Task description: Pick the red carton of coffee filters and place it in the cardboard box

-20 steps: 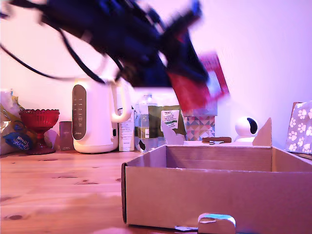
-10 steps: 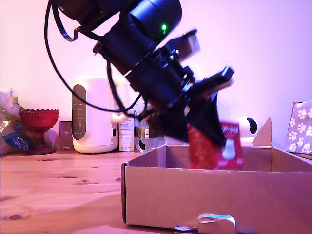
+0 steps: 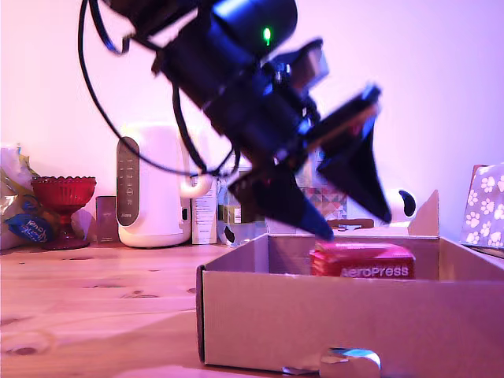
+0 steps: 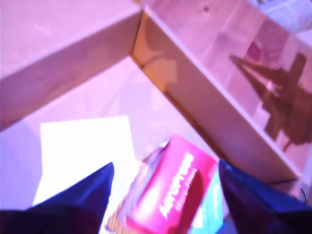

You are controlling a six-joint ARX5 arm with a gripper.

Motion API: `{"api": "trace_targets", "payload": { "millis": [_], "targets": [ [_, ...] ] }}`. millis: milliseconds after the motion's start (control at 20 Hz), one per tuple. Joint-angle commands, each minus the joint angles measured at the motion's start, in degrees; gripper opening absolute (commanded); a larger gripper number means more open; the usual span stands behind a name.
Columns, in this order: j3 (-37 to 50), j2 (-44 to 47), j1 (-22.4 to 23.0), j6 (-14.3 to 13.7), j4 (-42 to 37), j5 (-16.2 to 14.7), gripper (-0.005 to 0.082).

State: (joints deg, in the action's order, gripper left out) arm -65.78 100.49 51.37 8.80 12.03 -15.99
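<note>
The red AeroPress carton of coffee filters (image 3: 362,261) lies inside the cardboard box (image 3: 315,315); the gripper (image 3: 356,227) hangs just above, jaws spread apart.

red carton (image 3: 362,260), white "AeroPress" on its side

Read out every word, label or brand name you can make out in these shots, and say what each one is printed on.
"AeroPress": white lettering on the side of the red carton inside the cardboard box; the wrist view shows it too, blurred.
Blue packet at the exterior view's left: white lettering, too blurred to read.
White carton beside the kettle: print too small to read.
Kettle's dark panel: marks too small to read.
</note>
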Motion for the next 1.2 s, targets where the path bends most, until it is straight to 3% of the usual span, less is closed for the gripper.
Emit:
{"api": "trace_targets", "payload": {
  "millis": [0,150,250,500,600,750,900,1150],
  "targets": [
    [0.02,-3.76,0.17,-0.28,1.01,0.66,0.0586],
    [0.02,-7.15,0.17,-0.74,3.85,3.23,0.0349],
    [0.04,-8.33,0.17,-2.38,4.59,5.31,0.0010],
    [3.10,-9.92,0.07,-3.45,-0.74,10.51,-0.0024],
    [7.48,-12.55,-0.83,-3.28,-5.46,11.08,-0.0024],
    [15.10,-18.12,-3.85,-2.60,-11.76,12.39,-0.0024],
    [22.80,-25.31,-8.90,0.17,-16.09,13.14,-0.0024],
    [32.04,-39.56,-15.52,1.81,-15.21,15.06,-0.0024]
  ]
}}
